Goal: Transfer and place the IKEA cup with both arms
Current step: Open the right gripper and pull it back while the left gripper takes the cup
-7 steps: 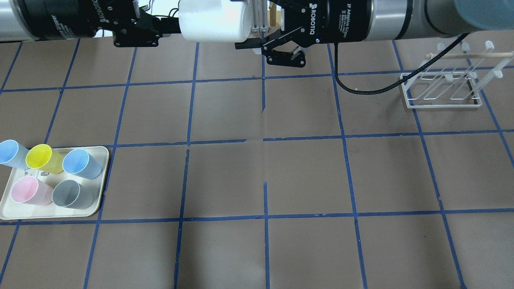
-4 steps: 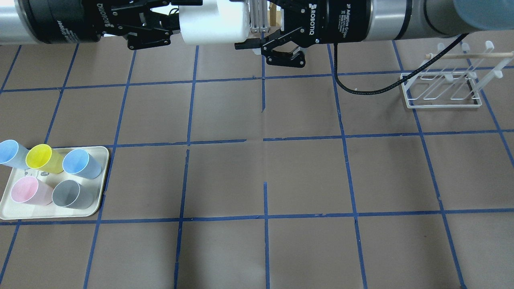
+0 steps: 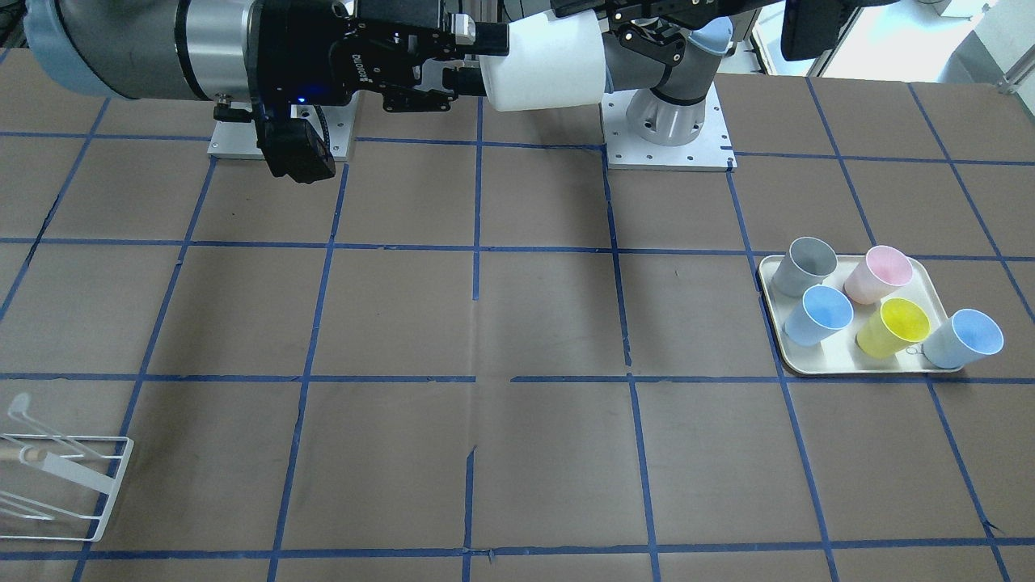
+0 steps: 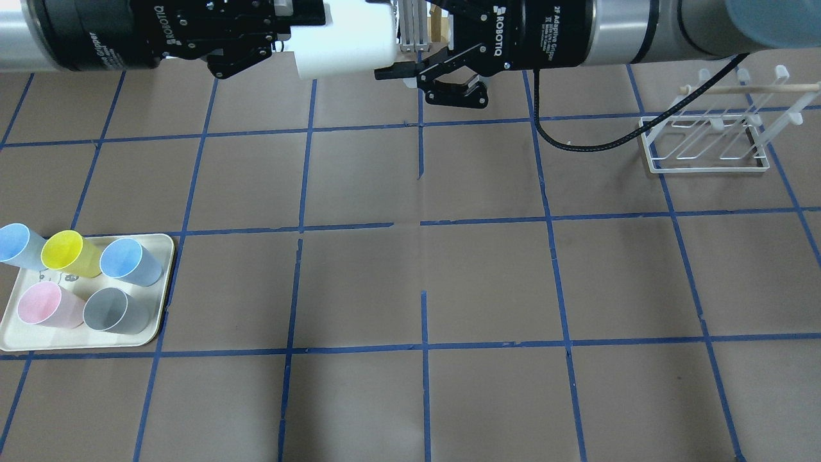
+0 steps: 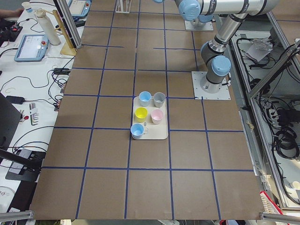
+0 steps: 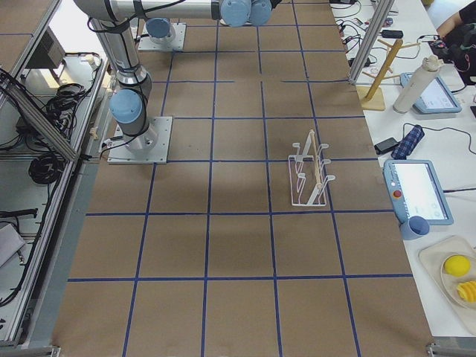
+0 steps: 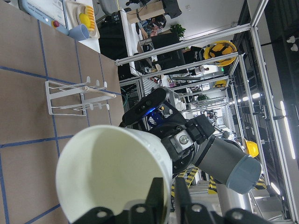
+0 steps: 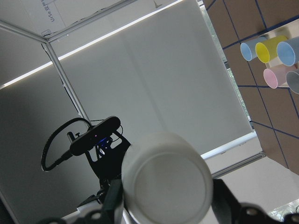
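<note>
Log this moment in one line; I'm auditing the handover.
phase: handover | IKEA cup: airborne | left gripper: pinching rim | right gripper: straddling base, grip unclear

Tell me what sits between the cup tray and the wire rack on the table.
Nothing: in the overhead view only bare brown table with blue tape lines lies between the tray and the wire rack.

overhead: behind robot, down | front: facing robot | both share tray (image 4: 163,292) (image 3: 772,327)
</note>
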Robot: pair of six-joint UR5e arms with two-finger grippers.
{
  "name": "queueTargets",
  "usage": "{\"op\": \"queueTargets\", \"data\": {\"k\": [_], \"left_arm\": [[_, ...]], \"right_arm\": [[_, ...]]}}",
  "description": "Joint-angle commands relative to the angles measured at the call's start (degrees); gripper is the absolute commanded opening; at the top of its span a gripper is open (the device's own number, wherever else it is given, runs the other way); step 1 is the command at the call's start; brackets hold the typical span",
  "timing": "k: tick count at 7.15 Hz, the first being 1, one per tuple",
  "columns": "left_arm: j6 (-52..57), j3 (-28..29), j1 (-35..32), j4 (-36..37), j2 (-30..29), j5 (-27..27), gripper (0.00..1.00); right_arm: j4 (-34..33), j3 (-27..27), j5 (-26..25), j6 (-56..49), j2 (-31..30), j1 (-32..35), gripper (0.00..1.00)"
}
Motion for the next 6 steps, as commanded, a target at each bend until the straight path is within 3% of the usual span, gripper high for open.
{"op": "queueTargets", "data": {"k": [1,2,3,6], "left_arm": [[-1.8,0.5,0.1,0.0,0.1,0.3,0.0],[-3.3,0.8,1.1,0.0,0.1,0.7,0.0],[-3.5,1.0,2.3,0.2,-0.3,4.6,0.0],[-3.5,1.7,7.8,0.6,-2.1,29.9,0.0]], "right_arm": [[-0.5,-0.1,-2.0,0.0,-0.1,0.0,1.0],[-0.5,-0.2,-2.2,0.0,0.2,-0.2,1.0],[-0.6,-0.3,-3.6,0.0,0.2,-0.4,1.0],[-1.3,-0.5,-6.5,0.1,0.2,-0.4,1.0]]}}
